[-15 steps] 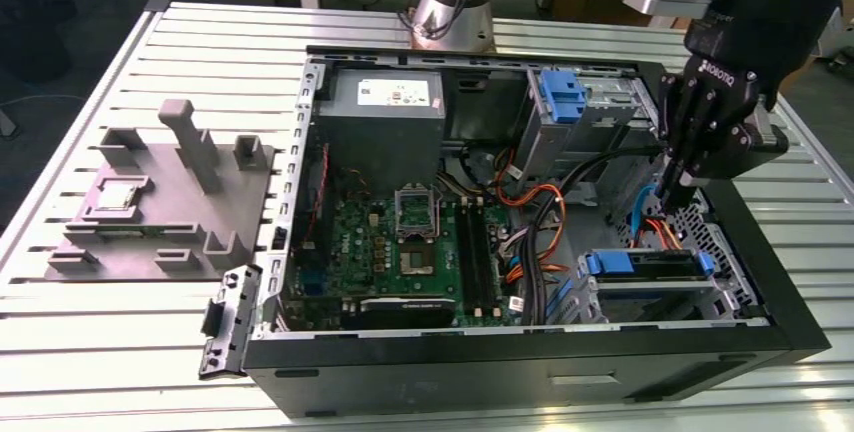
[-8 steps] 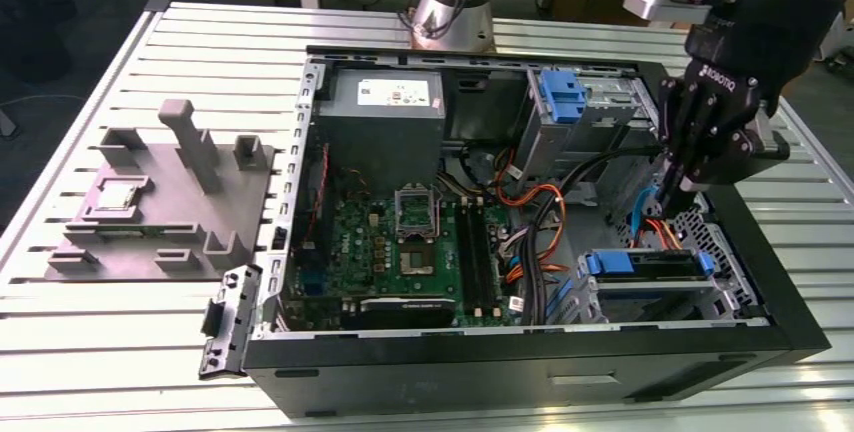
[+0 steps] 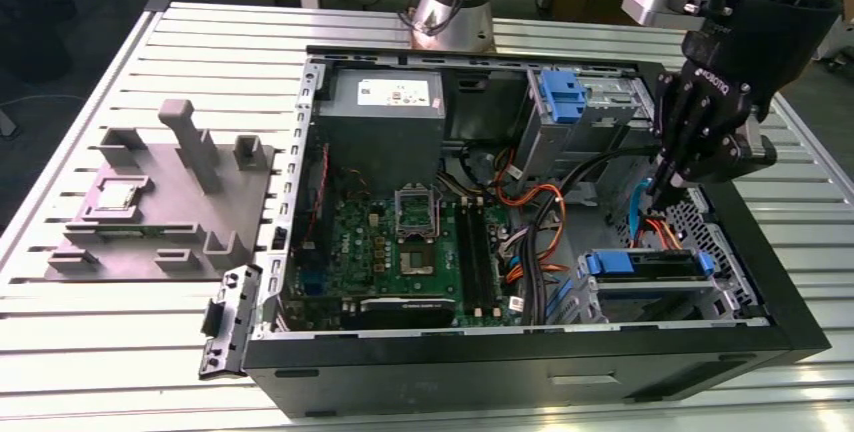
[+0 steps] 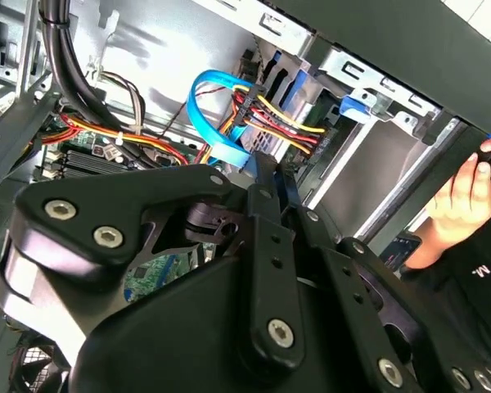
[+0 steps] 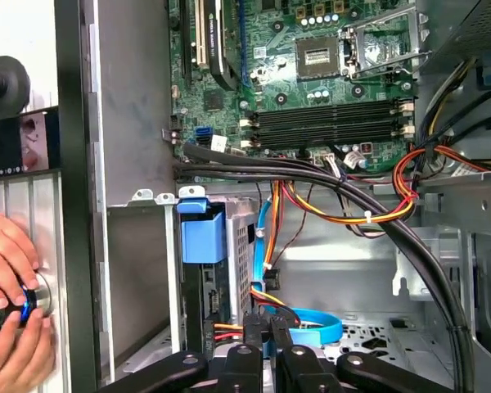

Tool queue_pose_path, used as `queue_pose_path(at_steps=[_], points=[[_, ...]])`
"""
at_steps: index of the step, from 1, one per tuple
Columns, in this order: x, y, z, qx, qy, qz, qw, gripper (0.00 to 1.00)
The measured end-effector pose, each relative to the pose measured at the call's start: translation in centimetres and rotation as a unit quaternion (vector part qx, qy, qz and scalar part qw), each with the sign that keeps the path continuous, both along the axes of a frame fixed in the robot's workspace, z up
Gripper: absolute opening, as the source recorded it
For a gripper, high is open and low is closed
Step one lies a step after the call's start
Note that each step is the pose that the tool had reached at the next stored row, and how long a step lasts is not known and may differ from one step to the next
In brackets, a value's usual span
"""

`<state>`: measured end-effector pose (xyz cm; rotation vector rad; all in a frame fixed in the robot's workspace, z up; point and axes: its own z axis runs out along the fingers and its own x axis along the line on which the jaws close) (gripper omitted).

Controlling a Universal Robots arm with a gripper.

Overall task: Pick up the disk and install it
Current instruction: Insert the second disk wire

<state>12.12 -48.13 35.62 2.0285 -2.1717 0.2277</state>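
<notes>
- Tool (image 3: 663, 188): inside the open case (image 3: 747, 282) on the slatted tabletop (image 3: 134, 352), fingers nearly closed, most likely pinching the blue cable (image 5: 311, 332).
- Disk (image 3: 650, 264): seated in the lower drive cage, blue carrier (image 5: 202, 235) facing outward, cables plugged in at its rear.
- Grey stand (image 3: 167, 202): on the tabletop beside the case, at the exterior view's left.
- Hands (image 5: 12, 270): just outside the case wall.

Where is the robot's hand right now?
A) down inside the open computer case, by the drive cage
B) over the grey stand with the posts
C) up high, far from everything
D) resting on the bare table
A: in the exterior view the hand reaches down into the open computer case, just above the blue-fronted drive cage.
</notes>
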Motion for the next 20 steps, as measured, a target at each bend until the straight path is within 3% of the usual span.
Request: queue_pose_path(at_steps=[2, 12, 15, 17, 20], points=[[0.00, 0.00, 0.00, 0.0027, 0.0000, 0.000, 1.0000, 0.16], [0.00, -0.02, 0.00, 0.0032, -0.0002, 0.000, 1.0000, 0.16], [0.00, -0.31, -0.02, 0.0033, -0.0014, 0.000, 1.0000, 0.16], [-0.09, -0.45, -0.04, 0.0034, -0.0041, 0.001, 1.0000, 0.16], [-0.18, -0.48, -0.08, 0.0055, -0.0117, 0.004, 0.9999, 0.16]])
